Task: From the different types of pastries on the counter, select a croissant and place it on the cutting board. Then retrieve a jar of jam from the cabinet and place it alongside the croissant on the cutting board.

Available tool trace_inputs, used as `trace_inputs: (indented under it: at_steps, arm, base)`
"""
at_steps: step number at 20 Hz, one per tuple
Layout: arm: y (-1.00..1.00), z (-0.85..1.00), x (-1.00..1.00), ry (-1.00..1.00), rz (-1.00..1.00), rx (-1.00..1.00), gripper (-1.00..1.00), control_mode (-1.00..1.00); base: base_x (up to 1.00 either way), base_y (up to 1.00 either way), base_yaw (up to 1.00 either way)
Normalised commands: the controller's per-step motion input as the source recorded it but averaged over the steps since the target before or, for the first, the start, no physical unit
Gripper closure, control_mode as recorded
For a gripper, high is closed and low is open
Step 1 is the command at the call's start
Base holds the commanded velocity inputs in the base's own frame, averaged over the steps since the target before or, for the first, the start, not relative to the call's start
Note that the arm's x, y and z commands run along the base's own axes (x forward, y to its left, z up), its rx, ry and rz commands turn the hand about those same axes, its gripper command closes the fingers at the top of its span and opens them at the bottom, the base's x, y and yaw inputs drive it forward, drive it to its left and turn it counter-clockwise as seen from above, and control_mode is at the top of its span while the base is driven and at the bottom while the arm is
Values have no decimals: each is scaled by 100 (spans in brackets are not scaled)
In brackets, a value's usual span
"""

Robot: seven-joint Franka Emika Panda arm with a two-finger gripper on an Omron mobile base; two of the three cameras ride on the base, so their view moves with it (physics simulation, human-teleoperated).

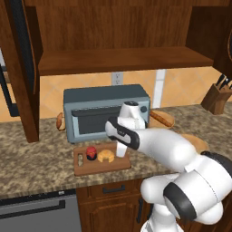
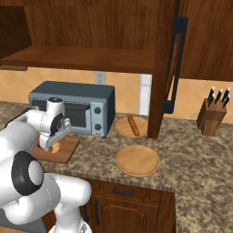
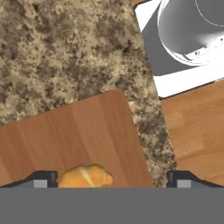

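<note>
**Croissant and jam jar both on the cutting board, tool spread open above**

The cutting board [image 1: 102,164] lies flat on the counter [image 1: 31,158], just in front of the toaster oven [image 1: 106,111]. On it sit the jam jar [image 1: 91,153], dark red with a red lid, and the croissant [image 1: 106,156], just beside each other, the jar nearer the board's slotted end. From the left base view I cannot tell whether the two touch.

The tool [image 3: 111,179] hangs over the board, pointing down, near the end away from the slot. In the hand view its two finger tips [image 3: 41,179] stand wide apart with nothing between them; the croissant [image 3: 85,176] peeks in at the bottom edge, close to one tip but clear of it. So the tool is released and holds nothing.

In the right base view the croissant [image 2: 55,147] shows under the robot's wrist, on the board [image 2: 63,152]. Farther along the counter a long loaf [image 2: 133,125] rests on a round plate [image 2: 119,128], and a second round wooden plate [image 2: 138,160] lies nearer the front edge. A knife block [image 2: 211,119] stands at the far end. The cabinet [image 1: 120,59] shelf runs above the oven.
</note>
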Motion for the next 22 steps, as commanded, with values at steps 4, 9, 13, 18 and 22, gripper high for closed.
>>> trace_inputs:
  at_steps: [4,9,13,18,22]
  arm:
    - [-51,23,-51,30,-7,-1,-100,-100]
    - [-57,7,-25,17,-8,-17,-100,-100]
    - [-65,-1,-48,-1,-15,-21,-100,-100]
    - [-37,-21,-36,-33,-26,-7,-100,-100]
    - [-41,-28,-32,-40,-26,-4,-100,-100]
  base:
    - [0,0,0]
    - [0,0,0]
    - [0,0,0]
    - [0,0,0]
    - [0,0,0]
